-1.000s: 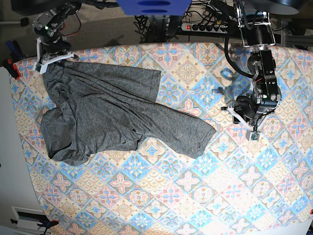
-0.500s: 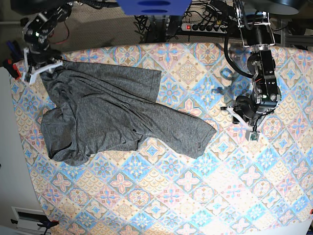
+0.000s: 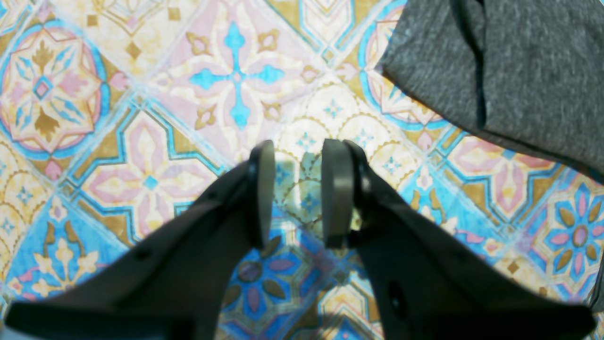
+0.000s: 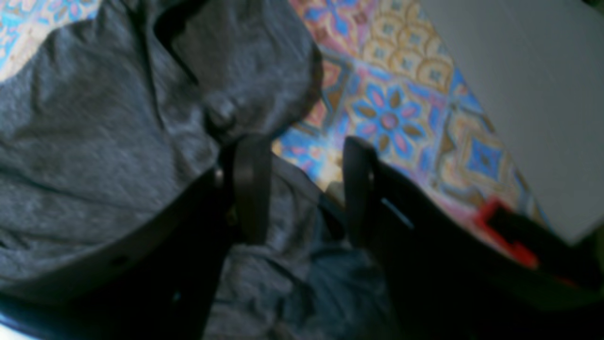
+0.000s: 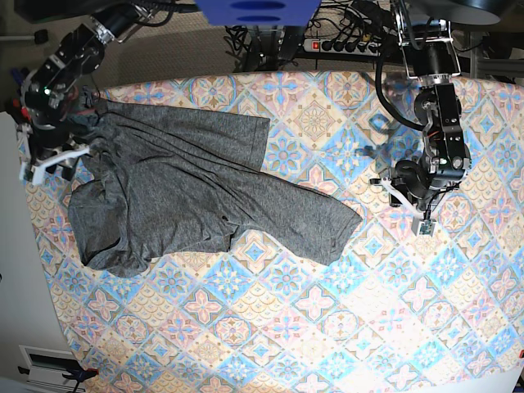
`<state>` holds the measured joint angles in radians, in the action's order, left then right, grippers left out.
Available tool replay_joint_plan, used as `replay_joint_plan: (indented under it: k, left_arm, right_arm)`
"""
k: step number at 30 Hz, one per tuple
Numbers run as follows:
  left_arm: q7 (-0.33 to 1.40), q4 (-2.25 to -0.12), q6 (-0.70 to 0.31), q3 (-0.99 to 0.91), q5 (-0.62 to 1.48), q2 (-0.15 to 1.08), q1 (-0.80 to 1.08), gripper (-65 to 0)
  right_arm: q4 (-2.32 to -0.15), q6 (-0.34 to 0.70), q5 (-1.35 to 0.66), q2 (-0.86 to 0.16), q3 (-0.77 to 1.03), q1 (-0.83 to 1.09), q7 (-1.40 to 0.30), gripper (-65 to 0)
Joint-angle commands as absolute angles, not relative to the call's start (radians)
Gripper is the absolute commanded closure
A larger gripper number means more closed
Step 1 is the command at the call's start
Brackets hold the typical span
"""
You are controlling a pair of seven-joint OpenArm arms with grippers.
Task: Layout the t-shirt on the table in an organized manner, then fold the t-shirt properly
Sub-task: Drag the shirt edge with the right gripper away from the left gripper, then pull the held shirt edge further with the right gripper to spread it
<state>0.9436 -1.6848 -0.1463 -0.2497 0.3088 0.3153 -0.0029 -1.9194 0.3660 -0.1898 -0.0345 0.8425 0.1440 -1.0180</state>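
Note:
The dark grey t-shirt (image 5: 188,180) lies rumpled on the left half of the table (image 5: 327,311), one part reaching toward the middle. My right gripper (image 5: 51,160) hovers at the shirt's left edge. In the right wrist view this gripper (image 4: 304,156) is open: one finger is over the t-shirt (image 4: 94,141), the other over the table (image 4: 391,108). My left gripper (image 5: 405,196) hangs over the bare right side. In the left wrist view it (image 3: 299,156) is open with only the table (image 3: 141,94) between its fingers, and the t-shirt (image 3: 519,71) shows at the upper right.
The table's left edge runs right beside my right gripper, with a red clamp (image 4: 500,231) on it and pale floor (image 4: 519,94) beyond. A power strip and cables (image 5: 344,41) lie behind the back edge.
My right gripper has moved from the table's back left corner forward along the left edge and has opened. The left arm has not moved.

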Motion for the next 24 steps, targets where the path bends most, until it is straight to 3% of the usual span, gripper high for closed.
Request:
replay_joint_plan:
  k: [1, 8, 13, 20, 24]
  left_arm:
    - [0.929, -1.701, -0.145, -0.252, 0.309, 0.312, -0.01, -16.1]
    - [0.97, -1.702, -0.145, -0.254, 0.309, 0.305, 0.007, -16.1]
    - [0.97, -1.702, -0.145, -0.254, 0.309, 0.306, 0.012, -16.1]
    - [0.97, -1.724, -0.145, -0.259, 0.311, 0.309, 0.048, -16.1]
    - [0.97, -1.724, -0.145, -0.259, 0.311, 0.309, 0.051, -16.1]
  right_arm:
    - [-1.934, 0.371, -0.206, -0.064, 0.814, 0.128, -0.99, -24.1]
    - [-1.873, 0.371, -0.208, -0.088, 0.768, 0.125, -0.981, -24.1]
    - [-1.751, 0.371, -0.208, -0.101, 0.768, 0.127, -0.831, -24.1]
    - [-1.661, 0.375, -0.214, -0.131, 0.763, 0.127, -0.812, -24.1]
    - [-1.662, 0.472, -0.214, -0.13, 0.765, 0.127, -0.812, -24.1]
